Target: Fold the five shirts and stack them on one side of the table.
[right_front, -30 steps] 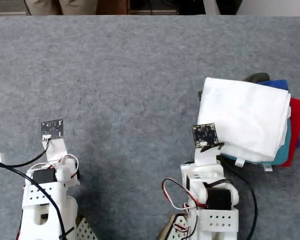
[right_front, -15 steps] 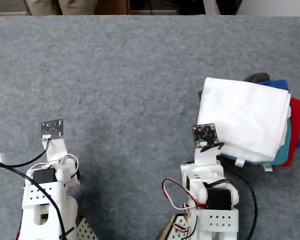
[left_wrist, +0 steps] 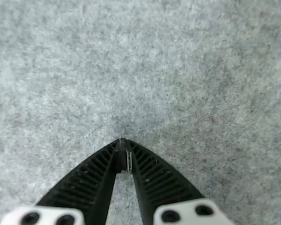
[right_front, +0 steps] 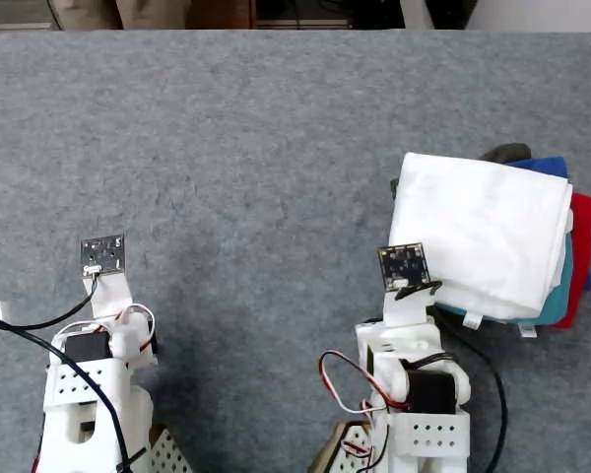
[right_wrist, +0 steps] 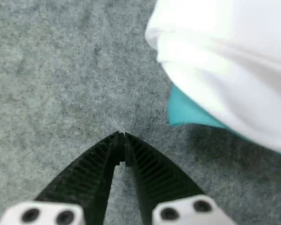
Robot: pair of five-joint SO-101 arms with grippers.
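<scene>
On the table's right side, nothing differs from the earlier frames: shirt stack (right_front: 492, 246) unmoved, arms parked. Left gripper (left_wrist: 122, 143) and right gripper (right_wrist: 122, 136) are clenched, empty. Stack is folded, white shirt (right_front: 463, 212) on top, teal shirt (right_wrist: 187, 112), blue and red edges beneath, near the right gripper. Grey felt table (right_front: 227, 128).

The table (right_front: 276, 128) is showing a grey, fuzzy, matt cover like felt. The white shirt (right_front: 483, 232) and the teal shirt (right_wrist: 187, 112) under it are looking like soft, smooth cloth. The left hand (left_wrist: 123, 150) and right hand (right_wrist: 122, 143) are showing black matt plastic with ridges inside.
</scene>
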